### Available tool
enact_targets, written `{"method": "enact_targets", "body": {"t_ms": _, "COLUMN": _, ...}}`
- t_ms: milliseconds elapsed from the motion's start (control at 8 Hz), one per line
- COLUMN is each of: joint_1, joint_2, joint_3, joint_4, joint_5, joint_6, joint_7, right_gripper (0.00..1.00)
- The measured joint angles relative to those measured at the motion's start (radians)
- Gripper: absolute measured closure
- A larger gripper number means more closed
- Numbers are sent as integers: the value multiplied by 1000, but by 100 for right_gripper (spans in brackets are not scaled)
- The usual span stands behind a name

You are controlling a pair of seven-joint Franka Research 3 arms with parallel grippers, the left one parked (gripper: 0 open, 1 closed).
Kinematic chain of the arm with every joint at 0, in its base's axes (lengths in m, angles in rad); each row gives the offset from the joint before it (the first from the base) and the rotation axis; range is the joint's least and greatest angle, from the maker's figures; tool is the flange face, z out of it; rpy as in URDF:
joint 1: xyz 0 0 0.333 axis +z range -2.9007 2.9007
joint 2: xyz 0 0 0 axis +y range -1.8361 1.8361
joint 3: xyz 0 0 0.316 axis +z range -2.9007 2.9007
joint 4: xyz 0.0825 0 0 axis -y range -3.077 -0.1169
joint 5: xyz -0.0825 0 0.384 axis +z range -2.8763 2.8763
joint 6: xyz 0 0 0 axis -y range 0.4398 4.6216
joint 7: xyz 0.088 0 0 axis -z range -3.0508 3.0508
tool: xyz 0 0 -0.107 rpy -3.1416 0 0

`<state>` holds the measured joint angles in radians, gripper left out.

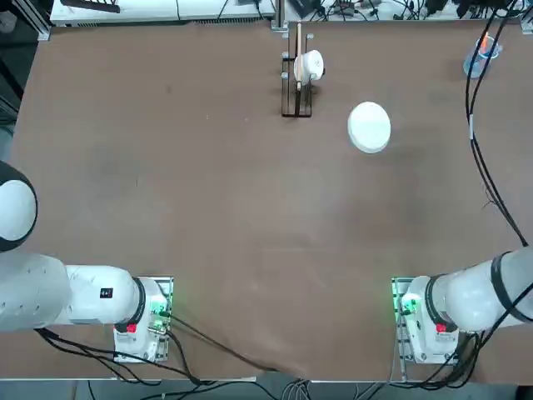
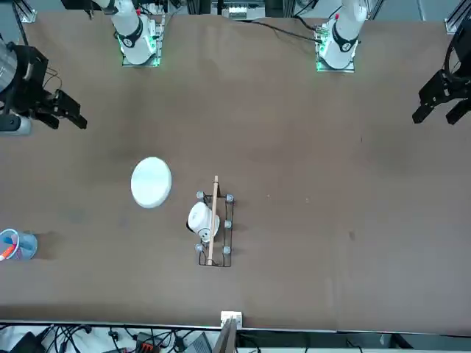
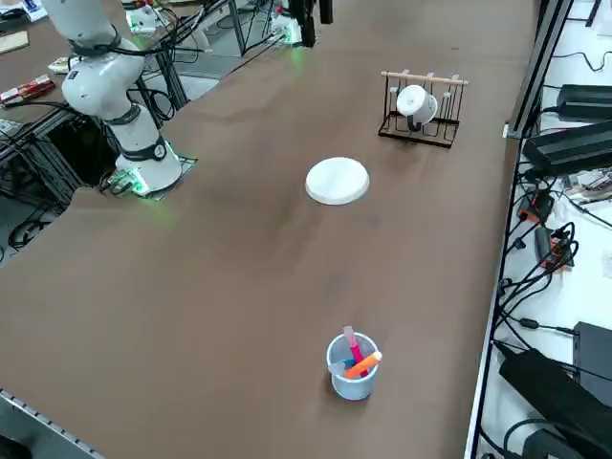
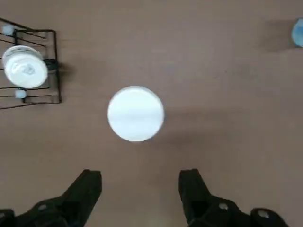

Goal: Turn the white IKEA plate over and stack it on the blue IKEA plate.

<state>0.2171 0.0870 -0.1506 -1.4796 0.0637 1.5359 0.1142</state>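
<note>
Round glossy white plate (image 4: 136,113) lies ahead of the right gripper (image 4: 140,182), beyond its wide-open, empty fingers.

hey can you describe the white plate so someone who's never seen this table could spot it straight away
On the brown table, look between the wire rack and the cup of pens. The plate lies there by itself, round, plain and white. Unlike the white mug in the rack, it is flat and has no handle.
</note>
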Motion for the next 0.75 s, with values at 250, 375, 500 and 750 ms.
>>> {"method": "enact_targets", "body": {"t_ms": 250, "joint_1": -28, "joint_2": 26, "joint_3": 17, "joint_4": 13, "joint_5": -5, "joint_6": 3, "joint_7": -5, "right_gripper": 0}}
{"method": "enact_targets", "body": {"t_ms": 375, "joint_1": -102, "joint_2": 30, "joint_3": 87, "joint_4": 16, "joint_5": -9, "joint_6": 4, "joint_7": -4, "right_gripper": 0}}
{"method": "enact_targets", "body": {"t_ms": 500, "joint_1": -204, "joint_2": 33, "joint_3": 190, "joint_4": 16, "joint_5": -14, "joint_6": 4, "joint_7": -4, "right_gripper": 0}}
{"method": "enact_targets", "body": {"t_ms": 750, "joint_1": -274, "joint_2": 34, "joint_3": 260, "joint_4": 16, "joint_5": -29, "joint_6": 4, "joint_7": -5, "right_gripper": 0}}
